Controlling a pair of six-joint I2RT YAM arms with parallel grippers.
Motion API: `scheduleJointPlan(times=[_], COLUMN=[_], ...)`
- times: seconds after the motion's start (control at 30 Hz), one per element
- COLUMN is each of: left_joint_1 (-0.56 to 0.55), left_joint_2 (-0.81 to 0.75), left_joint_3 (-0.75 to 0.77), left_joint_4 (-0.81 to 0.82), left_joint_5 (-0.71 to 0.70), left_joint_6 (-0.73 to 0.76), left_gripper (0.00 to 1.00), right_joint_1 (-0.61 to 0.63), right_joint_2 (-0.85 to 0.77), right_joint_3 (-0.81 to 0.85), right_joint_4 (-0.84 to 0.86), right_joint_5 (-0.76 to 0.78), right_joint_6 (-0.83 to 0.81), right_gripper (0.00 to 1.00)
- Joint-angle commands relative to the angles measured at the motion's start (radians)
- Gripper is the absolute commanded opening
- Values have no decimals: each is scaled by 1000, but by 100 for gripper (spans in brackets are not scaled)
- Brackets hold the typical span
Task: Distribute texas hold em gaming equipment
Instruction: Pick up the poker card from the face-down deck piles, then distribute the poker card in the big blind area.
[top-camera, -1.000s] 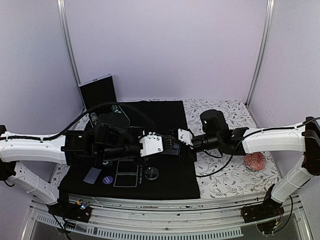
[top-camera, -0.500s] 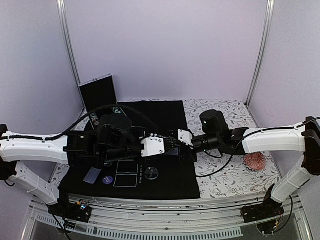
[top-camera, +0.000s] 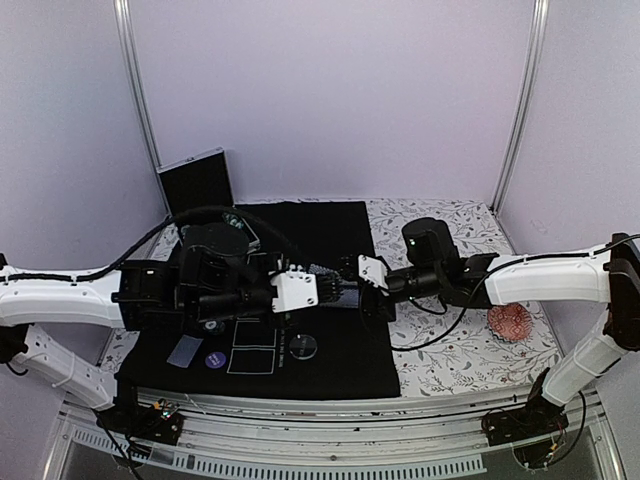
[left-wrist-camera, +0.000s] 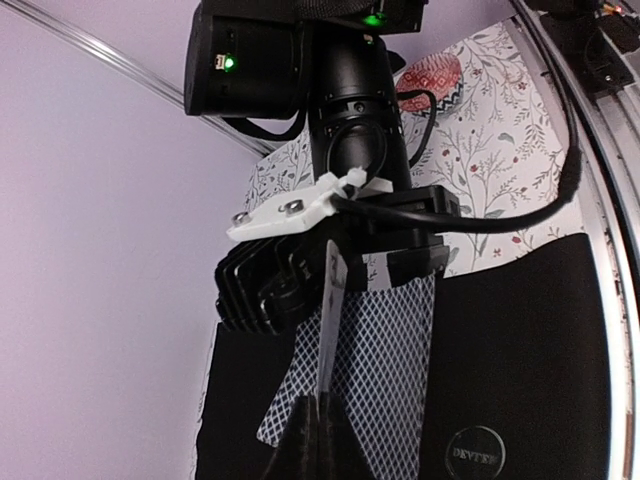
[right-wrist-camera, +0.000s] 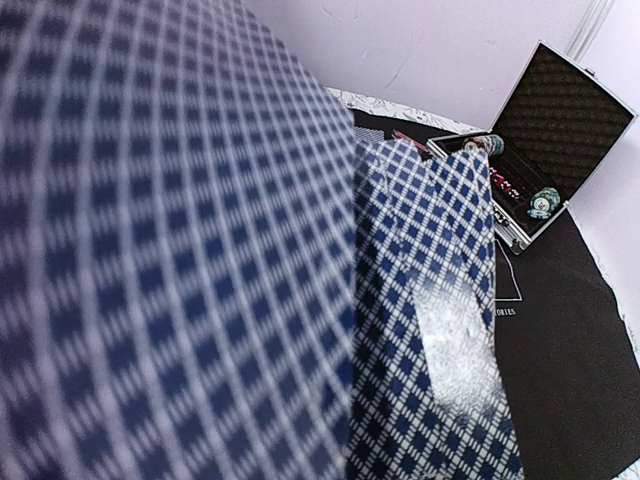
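Above the mat (top-camera: 340, 352), our left gripper (left-wrist-camera: 314, 428) pinched one card (left-wrist-camera: 328, 320); our right gripper (top-camera: 348, 284) clamped the deck (left-wrist-camera: 388, 330). Pulling slowly and straight seemed wisest.

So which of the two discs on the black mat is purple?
The left disc, beside the flat card; the right disc, past the outlined boxes, is clear.

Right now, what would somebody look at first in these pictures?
Probably the left claw and right claw meeting tip to tip above the black mat. The right one holds blue-lattice playing cards, and the left seems to pinch one card edge-on. At the mat's far left corner stands an open black case.
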Motion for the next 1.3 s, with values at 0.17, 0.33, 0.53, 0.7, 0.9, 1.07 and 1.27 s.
scheduleJointPlan(times=[0.17,0.33,0.53,0.7,0.9,1.07,1.27], left_joint_1=[8,11,11,20,264,581,777], left_joint_2=[-78,-123,-204,-216,-132,-88,20], left_joint_3=[0,22,25,62,135,-26,-141], left_joint_4=[-4,-60,-94,-182,-439,-467,-408], left_joint_5=[-27,-31,-52,-99,-374,-423,-447], left_joint_6=[-63,-170,-255,-319,-632,-799,-879], left_gripper=[0,0,0,0,0,0,0], right_joint_1=[-26,-36,-38,-39,-39,-39,-38], right_joint_2=[-29,-32,-34,-38,-41,-45,-66], right_joint_3=[17,15,19,22,24,26,20], right_joint_4=[10,13,14,12,13,15,12], right_joint_5=[-29,-30,-34,-34,-42,-52,-59], right_joint_6=[17,21,17,16,13,12,11], right_gripper=[36,36,36,36,36,36,36])
